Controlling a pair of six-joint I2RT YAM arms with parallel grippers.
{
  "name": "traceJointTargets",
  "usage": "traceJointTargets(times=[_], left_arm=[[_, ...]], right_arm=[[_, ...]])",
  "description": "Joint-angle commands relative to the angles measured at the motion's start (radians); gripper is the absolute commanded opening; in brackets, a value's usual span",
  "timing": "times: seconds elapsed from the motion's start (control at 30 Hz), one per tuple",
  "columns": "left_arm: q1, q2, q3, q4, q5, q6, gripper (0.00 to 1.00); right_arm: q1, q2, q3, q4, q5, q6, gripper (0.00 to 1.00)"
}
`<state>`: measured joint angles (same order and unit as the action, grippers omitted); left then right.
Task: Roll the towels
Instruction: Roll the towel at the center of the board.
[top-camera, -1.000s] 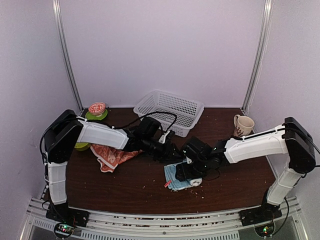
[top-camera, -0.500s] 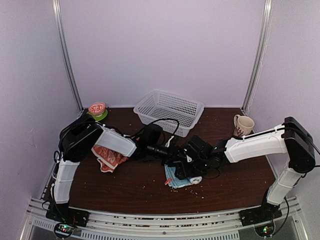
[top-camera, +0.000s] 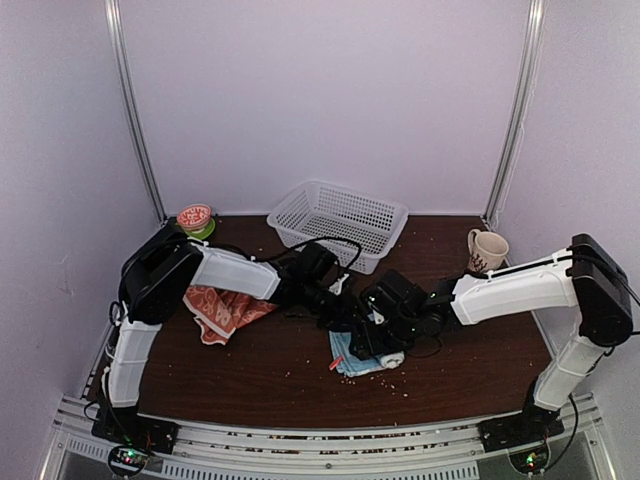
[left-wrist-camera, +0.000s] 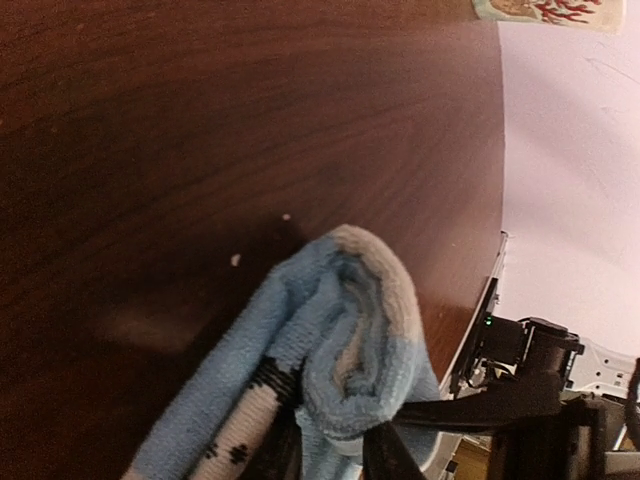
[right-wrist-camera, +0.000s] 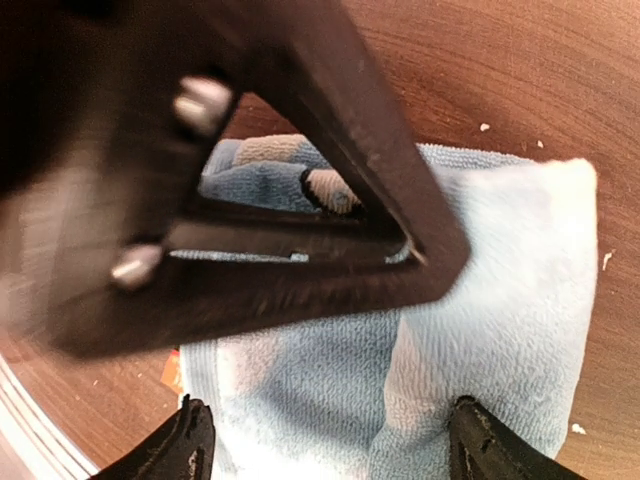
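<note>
Pinching the rolled end of the light blue towel (left-wrist-camera: 340, 320), the left gripper (left-wrist-camera: 325, 455) clamps the soft cloth near the middle of the table (top-camera: 280, 385). The right gripper (right-wrist-camera: 335, 440) hovers over the towel's flat part, jaws spread wide and empty. The orange-red towel (top-camera: 225, 310) lies crumpled at the left, beneath the left arm. Light and limp, the cloth would likely unroll if released; the roll's ends look the surest hold.
</note>
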<state>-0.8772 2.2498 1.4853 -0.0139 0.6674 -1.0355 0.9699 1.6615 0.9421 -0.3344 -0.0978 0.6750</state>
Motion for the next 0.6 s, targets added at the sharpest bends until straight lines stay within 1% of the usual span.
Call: traceJointTargets(times=[0.0, 0.23, 0.3, 0.37, 0.43, 0.57], left_arm=[[0.007, 0.052, 0.035, -0.127, -0.055, 0.064, 0.22], [0.007, 0.086, 0.083, -0.169, -0.065, 0.072, 0.22], [0.007, 0.091, 0.093, -0.181, -0.073, 0.079, 0.21], [0.007, 0.094, 0.096, -0.185, -0.075, 0.08, 0.22], [0.007, 0.098, 0.098, -0.191, -0.075, 0.082, 0.21], [0.007, 0.1, 0.099, -0.196, -0.077, 0.085, 0.22]], right_arm=[[0.005, -0.053, -0.011, -0.068, -0.022, -0.024, 0.82], [-0.01, -0.136, -0.017, -0.097, -0.019, -0.027, 0.82], [-0.028, -0.188, -0.054, -0.078, 0.017, 0.001, 0.81], [-0.077, -0.249, -0.118, -0.027, 0.028, 0.05, 0.8], [-0.137, -0.279, -0.178, 0.018, -0.004, 0.079, 0.78], [-0.207, -0.255, -0.229, 0.082, -0.121, 0.085, 0.73]])
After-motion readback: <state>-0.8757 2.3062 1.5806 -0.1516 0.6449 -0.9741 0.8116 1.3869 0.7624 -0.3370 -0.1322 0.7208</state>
